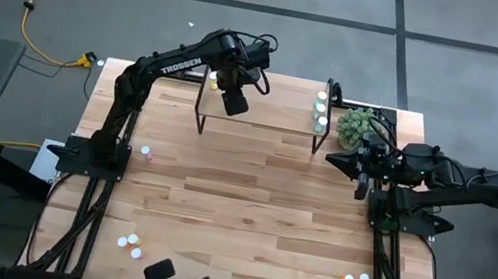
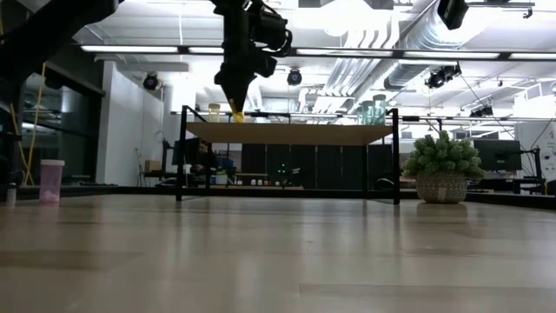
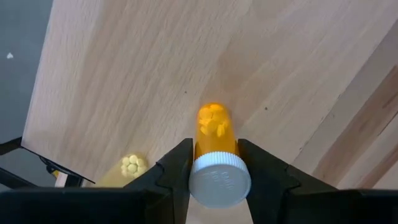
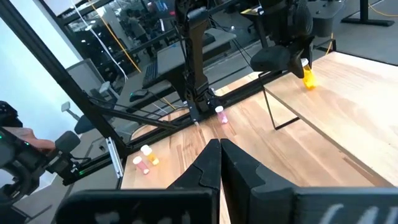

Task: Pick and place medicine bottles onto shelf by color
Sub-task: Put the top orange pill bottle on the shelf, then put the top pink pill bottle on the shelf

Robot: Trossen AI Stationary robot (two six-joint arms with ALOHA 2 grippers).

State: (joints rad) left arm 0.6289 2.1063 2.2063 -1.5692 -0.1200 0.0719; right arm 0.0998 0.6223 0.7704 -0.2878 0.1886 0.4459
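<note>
Our left gripper [image 3: 213, 177] pinched the orange bottle [image 3: 214, 134] at its cap, directly above the shelf [image 3: 155, 68]. We held it beside the yellow bottle [image 3: 132, 165], grouping warm colors. Our right gripper [image 4: 219, 152] waited fully closed, holding nothing.

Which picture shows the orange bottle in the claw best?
The left wrist view: the orange bottle is near its middle, pinched by the left claw. Low and right wrist views show an orange speck; from above, the arm hides it.
</note>
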